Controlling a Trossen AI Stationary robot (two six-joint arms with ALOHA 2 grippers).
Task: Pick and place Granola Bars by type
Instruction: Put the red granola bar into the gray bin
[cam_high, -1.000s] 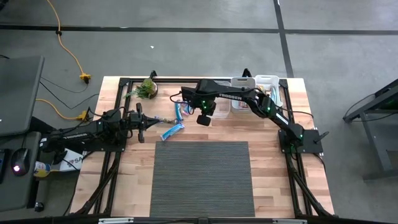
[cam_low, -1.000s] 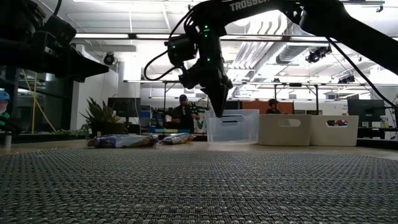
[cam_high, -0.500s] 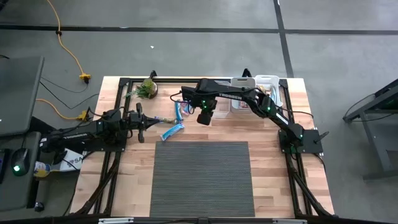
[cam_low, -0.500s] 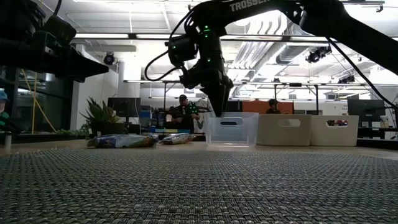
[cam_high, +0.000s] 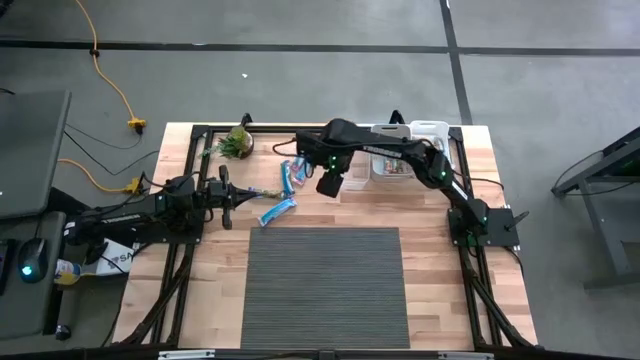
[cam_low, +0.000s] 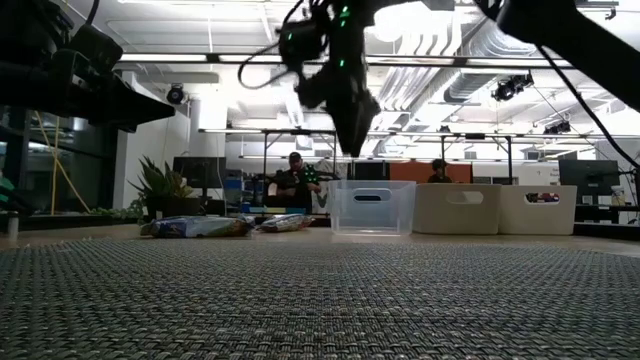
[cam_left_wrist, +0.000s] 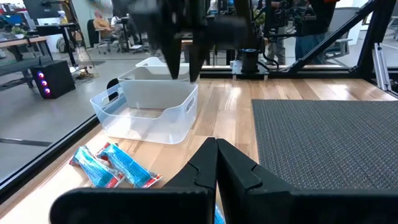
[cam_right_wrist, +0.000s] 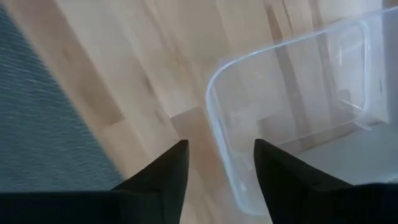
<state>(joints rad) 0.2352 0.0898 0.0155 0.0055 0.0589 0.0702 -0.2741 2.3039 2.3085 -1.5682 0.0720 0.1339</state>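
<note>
Two blue-red-white Granola Bars and a bright blue one lie flat on the wooden table, left of centre; the pair also shows in the left wrist view. My right gripper hangs open, pointing down, above the near left corner of a clear plastic bin with nothing between its fingers; it also shows in the high view and the low view. My left gripper waits shut at the table's left, level, pointing toward the bars.
Two white bins stand to the right of the clear bin. A small potted plant is at the far left corner. A grey woven mat covers the near middle of the table.
My right gripper has gone straight up from just above the clear bin's rim, still pointing down. The bars on the table and my left arm have kept still.
</note>
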